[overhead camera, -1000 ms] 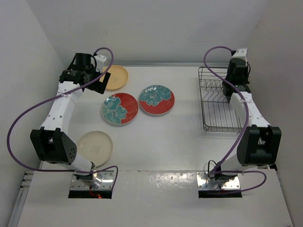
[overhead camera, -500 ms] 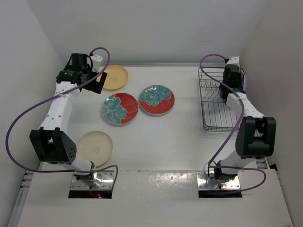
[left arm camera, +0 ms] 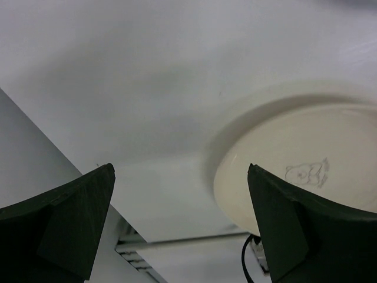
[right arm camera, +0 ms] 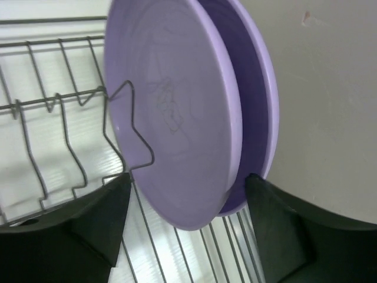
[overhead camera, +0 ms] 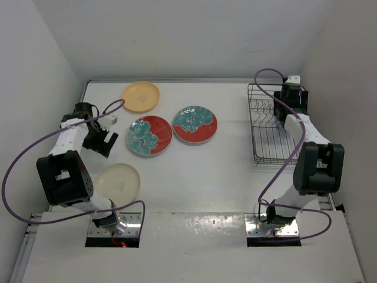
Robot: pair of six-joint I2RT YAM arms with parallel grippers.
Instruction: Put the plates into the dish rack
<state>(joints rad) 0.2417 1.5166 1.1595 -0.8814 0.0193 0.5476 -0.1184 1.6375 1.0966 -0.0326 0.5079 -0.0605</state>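
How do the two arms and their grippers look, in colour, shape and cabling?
The left arm and right arm have white links with boxy black joints. A purple cable loops along each. The left gripper and right gripper have dark, wedge-shaped fingers. The bases are bare metal plates.

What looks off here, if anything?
Nothing spilled or broken. Only oddity: the two lavender plates stand nearly touching in the rack, possibly sharing one slot; the dividers behind them are hidden.

Top view overlooks the table; both wrist views sit close, left sharing cream plate.
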